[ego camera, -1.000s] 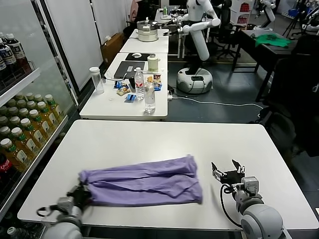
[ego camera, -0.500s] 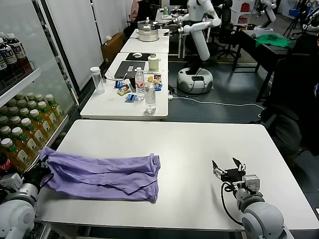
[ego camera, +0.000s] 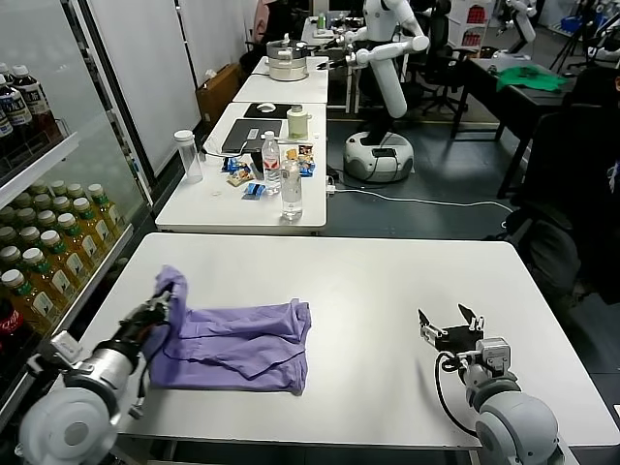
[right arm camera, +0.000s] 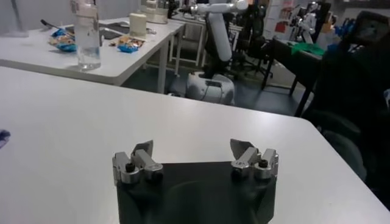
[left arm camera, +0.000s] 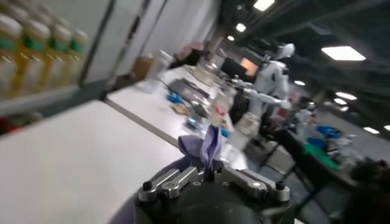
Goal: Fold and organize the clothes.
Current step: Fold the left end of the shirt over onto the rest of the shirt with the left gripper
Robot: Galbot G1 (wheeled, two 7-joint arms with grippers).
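The lavender T-shirt [ego camera: 242, 341] lies bunched lengthwise on the near left of the white table [ego camera: 387, 281]. Its left end [ego camera: 171, 283] is lifted off the table. My left gripper [ego camera: 160, 308] is shut on that end; in the left wrist view a tuft of purple cloth [left arm camera: 207, 146] sticks up between the closed jaws of the left gripper [left arm camera: 210, 173]. My right gripper [ego camera: 449, 326] is open and empty, resting low over the near right of the table, far from the shirt. It also shows open in the right wrist view [right arm camera: 195, 156].
A second white table [ego camera: 208, 199] behind holds water bottles [ego camera: 290, 188], snacks and a laptop. A drinks cooler with bottles [ego camera: 44, 262] stands close on the left. Another robot [ego camera: 387, 58] and a green cloth [ego camera: 528, 79] are far back.
My left gripper pulled the shirt to the left across the table, then lifted its left end up and back toward the middle. The right arm has stayed still.
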